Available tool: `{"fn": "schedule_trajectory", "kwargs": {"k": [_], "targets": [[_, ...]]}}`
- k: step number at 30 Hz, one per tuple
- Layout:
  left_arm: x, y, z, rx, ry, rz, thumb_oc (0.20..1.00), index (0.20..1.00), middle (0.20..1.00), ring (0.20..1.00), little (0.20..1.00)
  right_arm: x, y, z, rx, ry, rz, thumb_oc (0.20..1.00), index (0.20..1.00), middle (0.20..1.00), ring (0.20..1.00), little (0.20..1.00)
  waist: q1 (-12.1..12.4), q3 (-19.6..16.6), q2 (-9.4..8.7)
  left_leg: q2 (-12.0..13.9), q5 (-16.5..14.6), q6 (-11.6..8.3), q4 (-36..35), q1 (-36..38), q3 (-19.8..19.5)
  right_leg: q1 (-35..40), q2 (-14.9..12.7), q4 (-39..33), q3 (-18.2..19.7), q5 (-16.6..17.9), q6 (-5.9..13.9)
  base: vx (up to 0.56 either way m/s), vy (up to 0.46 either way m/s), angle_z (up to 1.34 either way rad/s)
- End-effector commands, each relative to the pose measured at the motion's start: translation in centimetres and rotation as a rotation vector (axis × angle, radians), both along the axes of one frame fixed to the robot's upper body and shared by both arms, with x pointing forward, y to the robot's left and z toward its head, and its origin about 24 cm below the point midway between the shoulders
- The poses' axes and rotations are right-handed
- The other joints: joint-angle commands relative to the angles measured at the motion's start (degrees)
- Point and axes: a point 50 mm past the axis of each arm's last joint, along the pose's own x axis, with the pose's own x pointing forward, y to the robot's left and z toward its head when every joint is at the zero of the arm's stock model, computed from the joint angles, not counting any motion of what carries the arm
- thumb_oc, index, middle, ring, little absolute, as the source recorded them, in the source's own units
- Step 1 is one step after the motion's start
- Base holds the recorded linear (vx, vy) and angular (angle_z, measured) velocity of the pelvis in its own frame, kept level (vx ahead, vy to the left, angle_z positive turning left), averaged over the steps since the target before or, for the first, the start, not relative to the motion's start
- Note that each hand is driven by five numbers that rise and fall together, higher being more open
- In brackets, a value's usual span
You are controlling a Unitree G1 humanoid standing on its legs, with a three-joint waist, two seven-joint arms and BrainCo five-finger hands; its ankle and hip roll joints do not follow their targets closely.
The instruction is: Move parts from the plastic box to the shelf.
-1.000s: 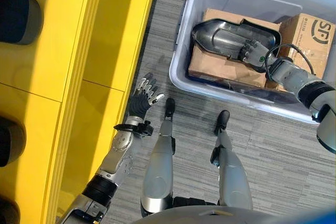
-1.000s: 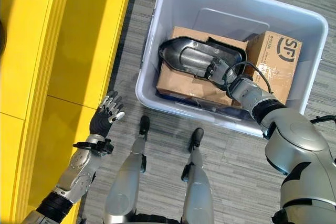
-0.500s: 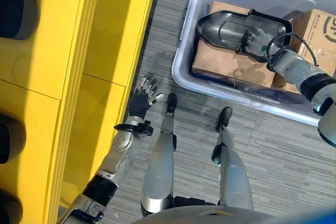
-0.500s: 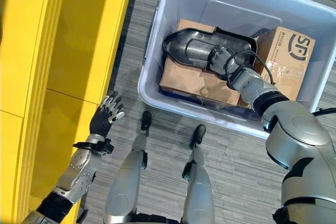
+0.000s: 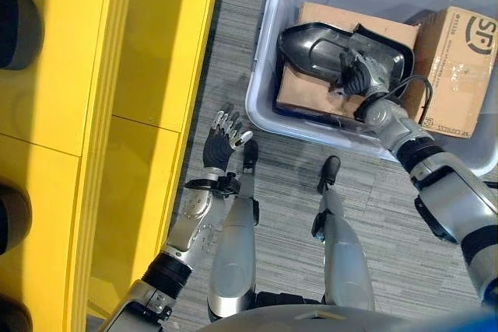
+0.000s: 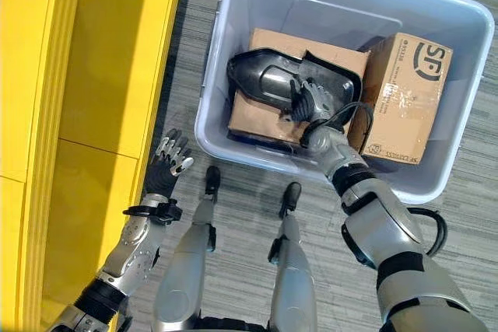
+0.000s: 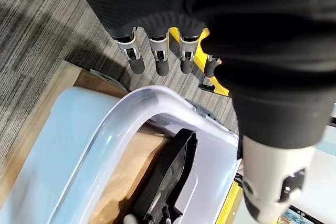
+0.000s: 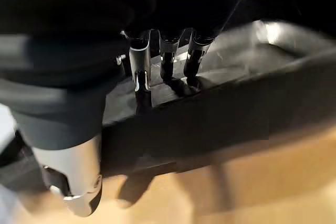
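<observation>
A pale grey translucent plastic box [image 6: 233, 5] sits on the grey striped carpet floor [image 5: 233, 52], just beside the tall bright yellow shelf unit [image 5: 93, 75] that runs along the robot's left. Inside the box lie two brown cardboard cartons: a flat one [image 6: 264, 118] toward the shelf side and a squarer, taped one [image 6: 401, 99] toward the robot's right. On top of the flat carton rests the part — a dark, glossy moulded plastic shell [image 6: 261, 83] with a rounded nose pointing toward the shelf and a raised black rim [image 5: 389, 40] at its other end.

The right hand [image 6: 310, 101] is down in the box, on the shell's wider end. In the right wrist view its fingers [image 8: 140, 69] reach over the rim and into the hollow of the shell, while the thumb [image 8: 73, 182] sits on the outer side of that dark wall — but the hand is open at the shell's edge, not clasped on it. The shell lies on the carton, within the box walls.

The left hand [image 5: 222, 141] hangs over the carpet between the shelf and the box, near the box's corner, touching nothing. Its fingers [image 7: 157, 51] are straight and spread, holding nothing.
</observation>
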Motion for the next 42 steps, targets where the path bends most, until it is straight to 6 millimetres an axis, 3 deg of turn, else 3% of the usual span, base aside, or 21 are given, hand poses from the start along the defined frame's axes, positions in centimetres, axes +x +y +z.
{"fn": "schedule_trajectory", "kwargs": {"k": [1,3,4,6,7,13,18,20,26,29,32,42], "targets": [[-0.2,0.4,1.2,0.04,-0.058,0.001,1.0,1.0,1.0,1.0,1.0,0.3,-0.8,0.5,0.337,0.006,-0.033,1.0,1.0,1.0,1.0,1.0,0.8,2.0,-2.72,0.8,-4.7,0.03,2.8,1.8,0.7,2.0,-5.0,8.9,-1.6,-6.6,3.83,0.0,0.0,0.0],[-0.3,0.5,1.1,0.038,-0.053,0.003,1.0,1.0,1.0,1.0,1.0,0.4,-1.1,0.6,0.436,-0.004,-0.055,1.0,1.0,1.0,1.0,1.0,0.8,2.0,-2.84,0.9,-4.7,0.01,2.7,2.1,0.8,2.2,-4.9,8.8,-1.6,-6.6,3.82,0.0,0.0,0.0],[-0.4,0.5,1.0,0.041,-0.042,0.002,1.0,1.0,1.0,1.0,1.0,0.5,-1.0,0.9,0.619,-0.017,-0.069,1.0,1.0,1.0,1.0,1.0,0.8,2.0,-2.98,0.9,-5.0,-0.02,2.6,2.8,0.9,2.8,-4.9,8.8,-1.5,-6.8,3.78,0.0,0.0,0.0],[-0.3,0.6,1.0,0.043,-0.04,0.002,1.0,1.0,1.0,1.0,1.0,0.6,-0.9,1.2,0.69,-0.03,-0.07,1.0,1.0,1.0,1.0,1.0,0.8,2.0,-3.02,0.9,-4.9,0.01,2.5,3.0,1.0,2.8,-4.9,8.7,-1.4,-6.5,3.74,0.0,0.0,0.0],[-0.3,0.6,1.1,0.043,-0.04,0.003,1.0,1.0,1.0,1.0,1.0,0.7,-0.7,1.8,0.812,-0.06,-0.071,1.0,1.0,1.0,1.0,1.0,0.8,2.0,-3.05,1.0,-5.0,-0.03,2.6,3.4,1.0,3.1,-4.8,8.7,-1.3,-6.5,3.72,0.0,0.0,0.0],[-0.3,0.5,1.2,0.042,-0.036,-0.002,1.0,1.0,1.0,1.0,1.0,0.9,-1.0,2.9,1.006,-0.117,-0.105,1.0,1.0,1.0,1.0,1.0,0.7,2.0,-3.11,1.0,-5.2,0.02,2.5,4.5,1.3,4.0,-4.8,8.9,-1.2,-6.6,3.7,-0.01,0.004,-0.04],[-0.2,-0.1,1.1,0.033,-0.021,-0.021,1.0,1.0,1.0,1.0,1.0,0.9,-1.3,4.1,1.314,-0.206,-0.14,1.0,1.0,1.0,1.0,1.0,0.4,1.8,-2.96,0.9,-5.4,0.06,2.3,5.7,1.5,4.7,-4.7,9.0,-0.9,-6.7,3.74,0.0,0.001,-0.01],[-0.3,-0.2,0.9,0.033,-0.007,-0.025,1.0,1.0,1.0,1.0,1.0,0.9,-1.6,4.0,1.362,-0.217,-0.168,1.0,1.0,1.0,1.0,1.0,0.3,1.6,-2.96,0.9,-5.4,0.1,2.1,6.0,1.6,4.8,-4.7,9.0,-0.8,-6.8,3.7,0.0,0.0,0.0],[-0.4,-0.9,0.5,0.037,0.025,-0.048,1.0,1.0,1.0,1.0,1.0,0.5,-1.4,1.4,1.629,-0.207,-0.299,1.0,1.0,1.0,1.0,1.0,0.3,0.8,-2.18,0.8,-5.6,0.26,1.8,6.9,1.6,5.4,-4.7,9.0,-0.8,-7.1,3.63,0.0,0.0,0.0],[-0.4,-1.1,0.2,0.032,0.045,-0.054,1.0,1.0,1.0,1.0,1.0,0.3,-0.2,0.1,1.749,-0.197,-0.332,1.0,1.0,1.0,1.0,1.0,0.2,0.3,-1.91,0.8,-5.8,0.37,1.7,7.3,1.8,5.8,-4.8,8.9,-0.7,-7.2,3.59,0.0,0.0,0.0],[-0.2,-1.8,-0.1,0.027,0.072,-0.074,1.0,1.0,1.0,1.0,1.0,-0.3,2.9,-2.2,1.917,-0.138,-0.374,1.0,1.0,1.0,1.0,1.0,0.0,-0.4,-1.74,0.6,-6.0,0.48,1.9,7.7,1.8,6.0,-4.8,8.9,-0.4,-7.1,3.62,0.01,0.011,-0.04],[-0.3,-2.6,-0.9,-0.005,0.127,-0.086,1.0,1.0,1.0,1.0,1.0,-1.6,6.3,-4.8,2.047,-0.056,-0.518,1.0,1.0,1.0,1.0,1.0,0.4,-1.4,-1.07,0.1,-6.4,0.72,2.0,8.2,1.1,7.3,-5.4,9.1,-1.0,-7.6,3.73,0.0,0.0,0.0]]}}
